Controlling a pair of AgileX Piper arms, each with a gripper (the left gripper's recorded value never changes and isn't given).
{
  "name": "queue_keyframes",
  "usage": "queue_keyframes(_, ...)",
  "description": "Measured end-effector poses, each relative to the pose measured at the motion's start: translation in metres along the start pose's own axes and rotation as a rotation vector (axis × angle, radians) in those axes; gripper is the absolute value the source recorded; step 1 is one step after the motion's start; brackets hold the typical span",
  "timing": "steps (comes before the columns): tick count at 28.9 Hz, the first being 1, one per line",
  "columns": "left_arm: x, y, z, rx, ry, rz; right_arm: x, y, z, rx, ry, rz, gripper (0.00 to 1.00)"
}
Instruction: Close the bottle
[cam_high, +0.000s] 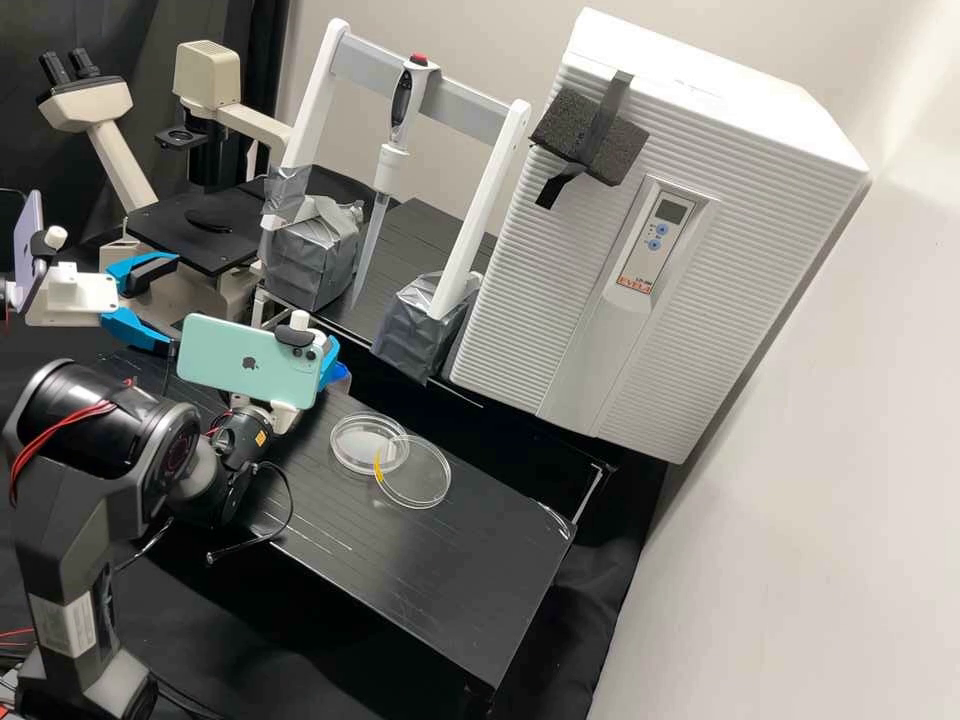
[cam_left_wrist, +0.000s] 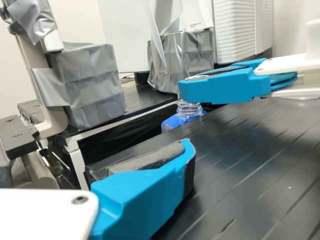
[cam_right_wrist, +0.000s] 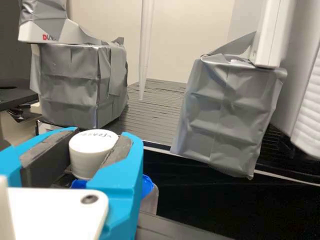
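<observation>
My right gripper (cam_right_wrist: 90, 156) is shut on a white round cap (cam_right_wrist: 93, 141), held upright between its blue fingers. Just under and beside those fingers peeks a part of the bottle (cam_right_wrist: 149, 196), clear with blue on it. In the left wrist view the bottle (cam_left_wrist: 188, 108) stands uncapped at the far edge of the bench, its threaded clear neck open. My left gripper (cam_left_wrist: 184, 120) is open wide and holds nothing, a short way from the bottle. In the high view the left gripper (cam_high: 165, 303) is at the far left and the right gripper (cam_high: 332, 366) sits behind its teal phone.
Two clear petri dishes (cam_high: 370, 443) (cam_high: 416, 473) lie mid-bench. A pipette hangs on a white stand with grey-taped feet (cam_high: 310, 250) (cam_high: 420, 325). A large white ribbed machine (cam_high: 650, 250) stands at the right, a microscope (cam_high: 150, 200) at the back left. The bench's front edge (cam_high: 540, 560) drops off.
</observation>
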Motion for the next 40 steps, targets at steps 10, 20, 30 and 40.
queue_keyframes(10, 0.0, 0.0, 0.0, 0.0, 0.0, 0.0, -0.003, -0.003, -0.008, 0.0, 0.024, -0.017, 0.0)
queue_keyframes(20, 0.0, 0.0, 0.0, 0.0, 0.0, 0.0, 0.001, -0.005, -0.009, 0.0, 0.026, -0.025, 0.0)
queue_keyframes(30, -0.0008, -0.001, 0.0, -0.002, 0.0, -0.004, 0.009, -0.001, -0.002, -0.004, 0.009, -0.001, 0.0)
queue_keyframes(40, -0.0008, -0.001, 0.0, -0.002, 0.0, -0.004, 0.014, -0.002, 0.0, -0.016, 0.006, -0.004, 0.0)
